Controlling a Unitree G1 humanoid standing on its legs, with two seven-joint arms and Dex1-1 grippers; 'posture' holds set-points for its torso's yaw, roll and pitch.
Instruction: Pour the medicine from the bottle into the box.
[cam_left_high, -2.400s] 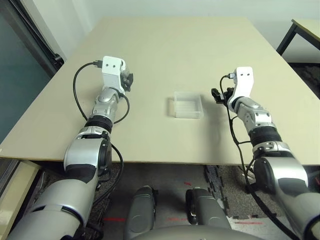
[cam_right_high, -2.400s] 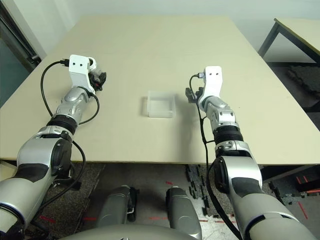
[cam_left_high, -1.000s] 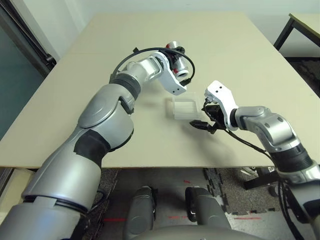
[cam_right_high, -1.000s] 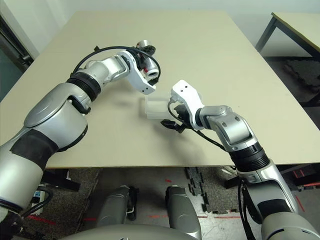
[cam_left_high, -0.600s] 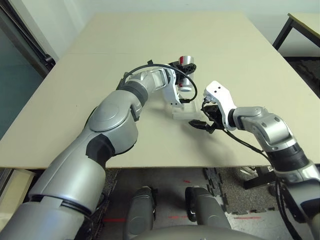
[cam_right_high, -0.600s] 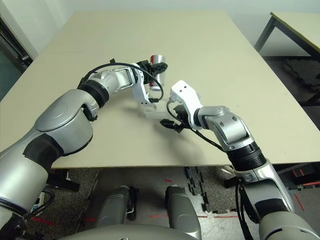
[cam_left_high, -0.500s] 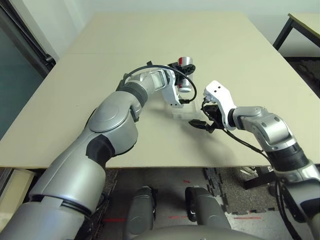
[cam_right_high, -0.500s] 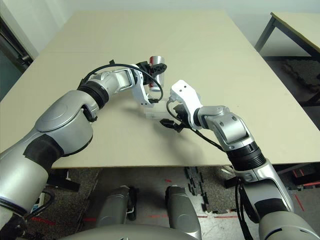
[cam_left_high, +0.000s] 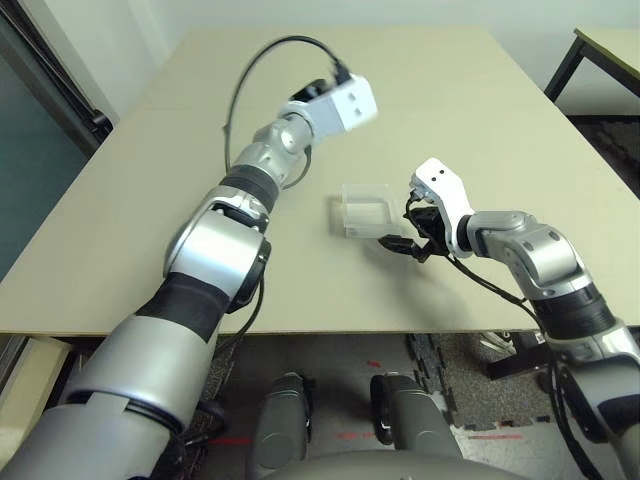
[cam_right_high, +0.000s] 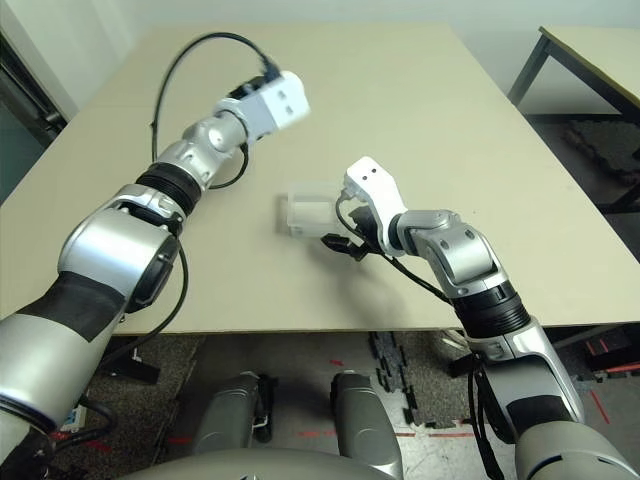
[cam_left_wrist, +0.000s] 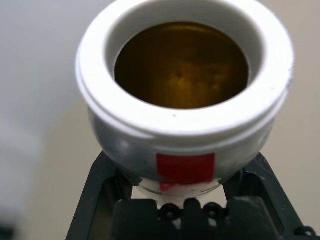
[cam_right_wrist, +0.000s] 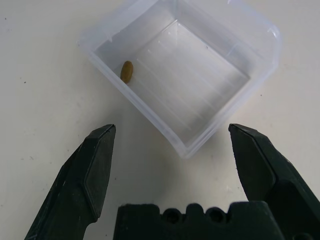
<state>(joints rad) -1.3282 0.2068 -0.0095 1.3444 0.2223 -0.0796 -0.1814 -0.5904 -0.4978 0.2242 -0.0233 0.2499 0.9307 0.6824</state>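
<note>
The bottle (cam_left_wrist: 185, 112) sits between the black fingers (cam_left_wrist: 100, 180) of my left gripper (cam_left_wrist: 185, 172), which is shut on it. Its open white-rimmed mouth faces the wrist camera, with a red mark below the rim and an amber inside. My left arm is raised over the table behind the box, its white wrist block (cam_left_high: 350, 100) high up. The clear box (cam_left_high: 365, 208) rests on the table with one small olive-brown pill (cam_right_wrist: 127, 71) near a wall. My right gripper (cam_left_high: 397, 243) hovers open just in front of the box's near right corner, apart from it.
The beige table (cam_left_high: 200, 200) stretches wide around the box. A black cable (cam_left_high: 240, 90) loops off my left wrist. Another table's edge and dark leg (cam_left_high: 565, 70) stand at the far right, with the floor below.
My left arm has swung up and back from over the box, carrying the bottle. The box is now uncovered. The right gripper has stayed where it was.
</note>
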